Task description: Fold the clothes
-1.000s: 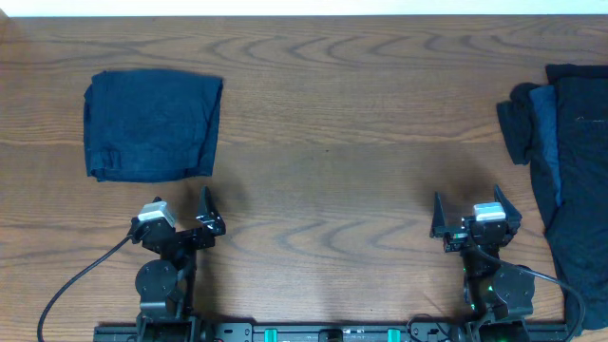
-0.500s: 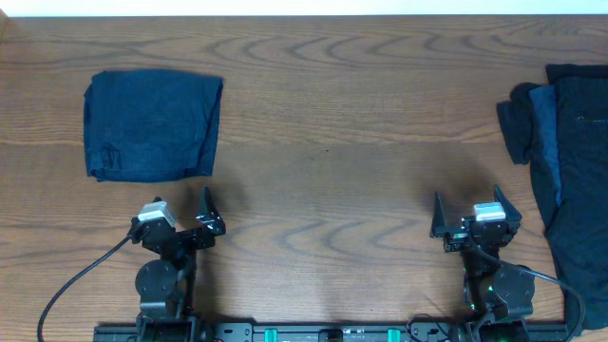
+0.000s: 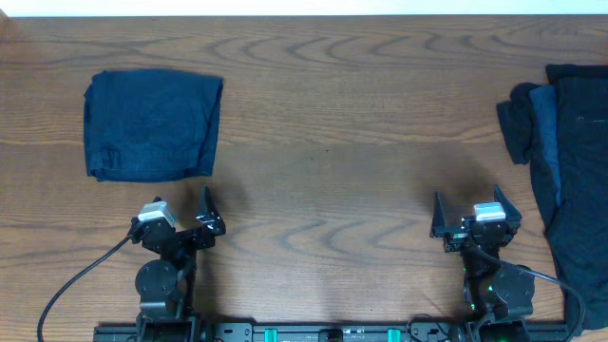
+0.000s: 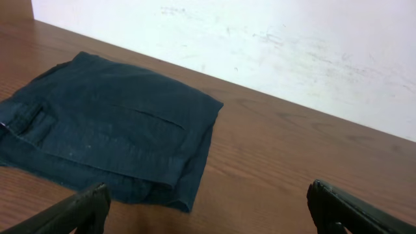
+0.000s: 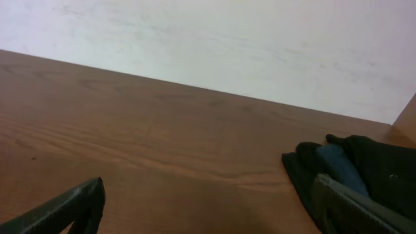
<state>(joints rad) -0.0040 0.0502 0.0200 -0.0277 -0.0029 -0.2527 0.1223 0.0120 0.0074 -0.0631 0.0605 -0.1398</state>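
A folded navy garment (image 3: 152,125) lies flat at the far left of the table; the left wrist view shows it (image 4: 110,127) as a neat rectangle just ahead of the jaws. A rumpled heap of dark clothes (image 3: 565,171) lies along the right edge, and its far end shows in the right wrist view. My left gripper (image 3: 182,211) rests near the front edge, below the folded garment, open and holding nothing. My right gripper (image 3: 467,209) sits near the front right, left of the heap, open with nothing between its fingers.
The wooden table (image 3: 332,142) stretches between the two cloth piles. A white wall (image 4: 292,45) rises behind the far edge. Arm bases and a black cable (image 3: 81,285) sit along the front edge.
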